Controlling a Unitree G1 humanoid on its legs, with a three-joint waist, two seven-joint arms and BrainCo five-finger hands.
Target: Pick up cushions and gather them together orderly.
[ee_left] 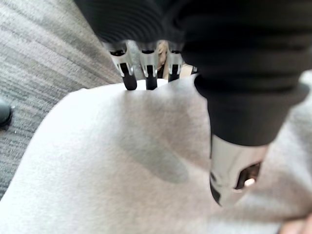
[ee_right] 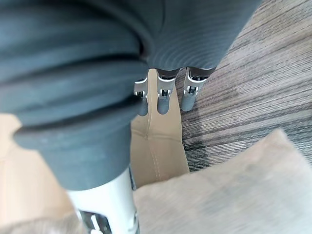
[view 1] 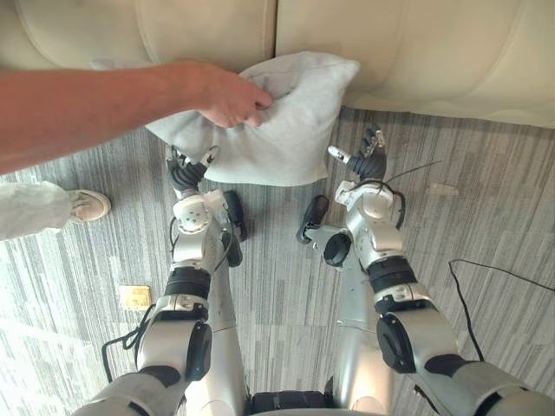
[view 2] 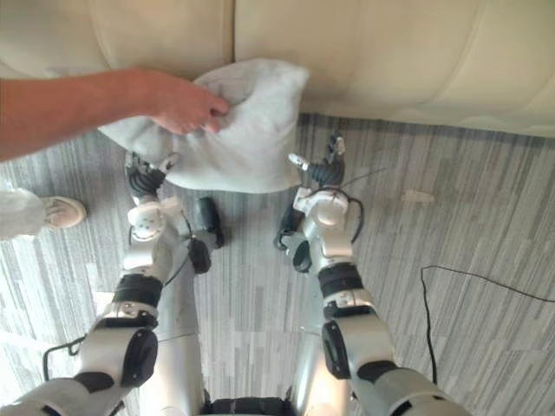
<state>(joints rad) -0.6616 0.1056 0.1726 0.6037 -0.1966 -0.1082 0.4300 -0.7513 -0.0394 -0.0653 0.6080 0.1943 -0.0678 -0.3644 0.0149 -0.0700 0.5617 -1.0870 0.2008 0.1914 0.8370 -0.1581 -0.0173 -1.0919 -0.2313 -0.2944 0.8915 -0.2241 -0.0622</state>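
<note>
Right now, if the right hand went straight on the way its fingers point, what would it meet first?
Probably the beige sofa front. The right hand aims its fingers at it, passing beside the grey cushion, though depth is unclear.

Bright, even light — the cushion (ee_left: pixel 58 146) glares near-white.
</note>
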